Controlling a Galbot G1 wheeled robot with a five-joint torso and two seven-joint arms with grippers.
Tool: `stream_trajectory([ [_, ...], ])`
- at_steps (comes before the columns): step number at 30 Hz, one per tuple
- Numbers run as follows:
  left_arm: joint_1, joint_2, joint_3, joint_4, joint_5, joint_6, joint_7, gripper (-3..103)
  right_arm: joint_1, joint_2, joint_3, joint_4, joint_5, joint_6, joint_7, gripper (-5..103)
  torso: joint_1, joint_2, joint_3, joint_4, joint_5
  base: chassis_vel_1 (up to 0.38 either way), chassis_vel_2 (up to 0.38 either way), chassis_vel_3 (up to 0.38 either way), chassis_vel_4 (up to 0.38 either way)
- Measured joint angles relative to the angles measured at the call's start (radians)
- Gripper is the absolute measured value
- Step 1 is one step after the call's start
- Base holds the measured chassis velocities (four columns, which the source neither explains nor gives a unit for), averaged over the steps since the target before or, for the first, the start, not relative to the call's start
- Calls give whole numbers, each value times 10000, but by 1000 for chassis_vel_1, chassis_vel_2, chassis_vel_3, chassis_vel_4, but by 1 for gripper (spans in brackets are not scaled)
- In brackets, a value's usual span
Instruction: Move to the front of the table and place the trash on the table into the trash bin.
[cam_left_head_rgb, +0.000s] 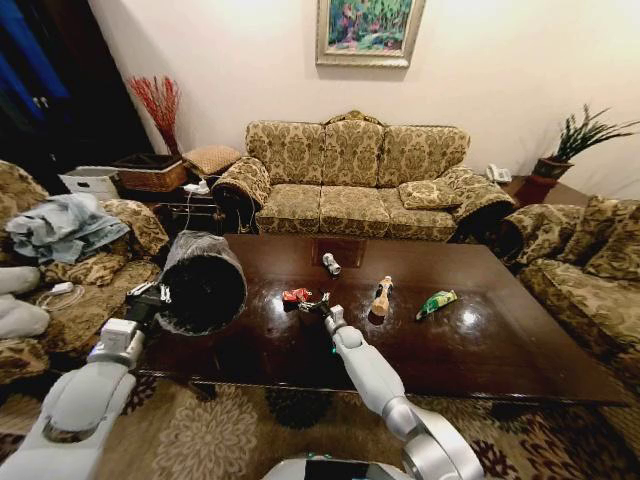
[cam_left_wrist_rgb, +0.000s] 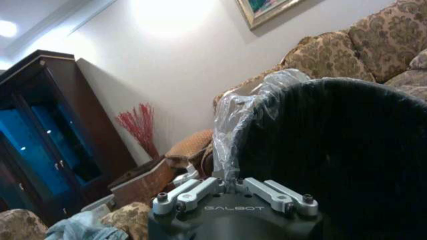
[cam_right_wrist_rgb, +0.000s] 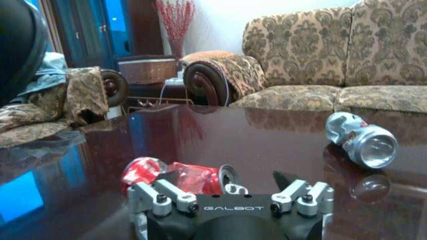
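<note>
The left gripper (cam_left_head_rgb: 160, 293) grips the black trash bin (cam_left_head_rgb: 203, 282) by its rim, tipped over the worktop (cam_left_head_rgb: 500, 340). The right gripper (cam_left_head_rgb: 322, 303), fingers apart, straddles the crushed red can (cam_left_head_rgb: 296, 295).

Left arm raised at the robot's left, forearm angled forward; left gripper (cam_left_head_rgb: 160, 294) clamped on the rim of the trash bin (cam_left_head_rgb: 203, 282), holding it tipped on its side. Right arm stretched forward, wrist low; right gripper (cam_left_head_rgb: 318, 303) with its 2 fingers (cam_right_wrist_rgb: 165, 178) spread apart, straddling the crushed red can (cam_right_wrist_rgb: 175, 176).
</note>
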Motion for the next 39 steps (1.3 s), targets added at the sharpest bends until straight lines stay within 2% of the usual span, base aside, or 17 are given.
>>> stream_trajectory([
  [2,9,-6,-1,-23,-17,-6,0,2,49,0,-60,-49,61,-153,56,85,-3,0,0,3,1,0,0,0,0],
  [3,9,-6,-1,-23,-17,-6,0,2,49,0,-60,-49,61,-153,56,85,-3,0,0,3,1,0,0,0,0],
  [5,9,-5,-1,-31,-42,-13,0,2,61,-1,-87,-72,62,-211,62,74,-8,1,-3,5,0,0,0,0,0],
  [6,9,-5,-1,-31,-42,-13,0,2,61,-1,-87,-72,62,-211,62,74,-8,1,-3,5,0,0,0,0,0],
  [9,3,-3,-1,-31,-58,-33,-2,2,62,0,-80,-107,42,-212,-71,58,-8,1,-3,5,0,0,0,0,0],
  [10,3,-3,-1,-31,-58,-33,-2,2,62,0,-80,-107,42,-212,-71,58,-8,1,-3,5,0,0,0,0,0],
  [12,-8,-1,1,-17,-63,-48,-5,2,60,0,-55,-176,23,-216,-187,47,-5,0,-2,4,0,0,0,0,0],
  [15,-12,7,2,-10,-70,-54,-6,2,62,0,-49,-198,27,-269,-234,42,-6,1,-2,3,0,0,0,0,0],
  [19,6,20,-12,-17,-90,-61,-7,2,116,0,-49,-277,55,-306,-304,20,-7,1,-3,5,1,0,0,0,0],
  [21,10,20,-21,-18,-90,-64,-8,2,133,0,-49,-302,61,-306,-316,20,-7,1,-3,5,0,0,0,0,0],
  [23,15,20,-30,-18,-93,-75,-7,2,157,1,-46,-343,75,-308,-345,12,-6,1,-3,5,1,0,0,0,0],
  [26,13,21,-30,-18,-104,-80,-7,2,159,0,-41,-343,107,-318,-347,6,-6,1,-3,4,1,0,0,0,0],
  [34,-11,50,-26,17,-129,-82,-7,2,-28,-2,25,-54,94,-300,-435,5,-6,0,-2,3,0,0,0,0,0],
  [39,-37,272,25,153,-162,-82,-8,2,-666,-3,194,1024,-170,641,-728,5,-6,1,-2,5,0,0,0,0,0],
])
